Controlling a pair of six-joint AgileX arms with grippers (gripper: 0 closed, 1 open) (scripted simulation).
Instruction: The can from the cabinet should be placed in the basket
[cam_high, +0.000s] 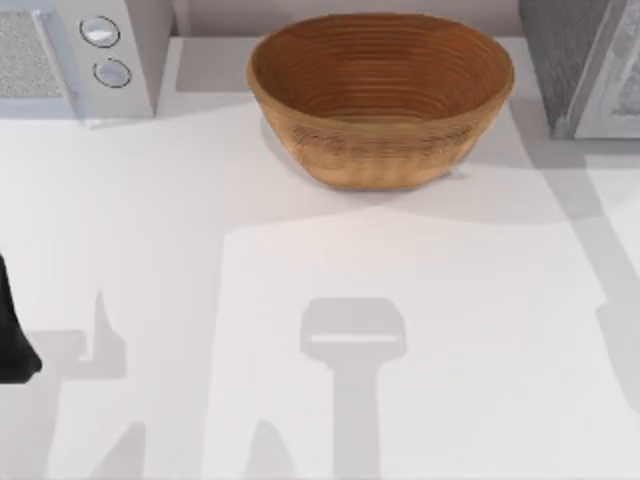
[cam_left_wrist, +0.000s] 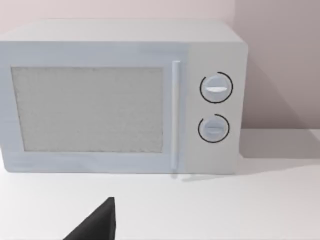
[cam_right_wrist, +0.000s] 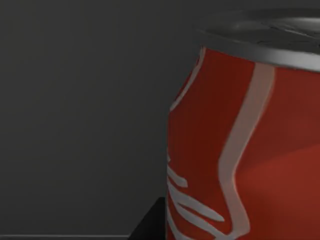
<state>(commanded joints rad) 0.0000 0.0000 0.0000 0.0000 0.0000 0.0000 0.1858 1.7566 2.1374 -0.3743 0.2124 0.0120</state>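
Inside the dark cabinet (cam_right_wrist: 75, 100), the can (cam_right_wrist: 240, 150) is standing very close to my right wrist camera. I am judging this as the reaching step; whether the right gripper is clenched, I cannot tell. Next the can must go to the basket (cam_high: 380, 150).

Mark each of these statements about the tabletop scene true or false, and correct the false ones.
1. The basket holds the can. False: the basket shows only its ribbed inside; the can is seen close up in the right wrist view against a dark grey wall.
2. The microwave has two round knobs. True.
3. The microwave door stands open. False: it is closed.
4. The basket stands between the microwave and the cabinet in the top view. True.
5. The can lies on its side. False: it stands upright, silver top upward.
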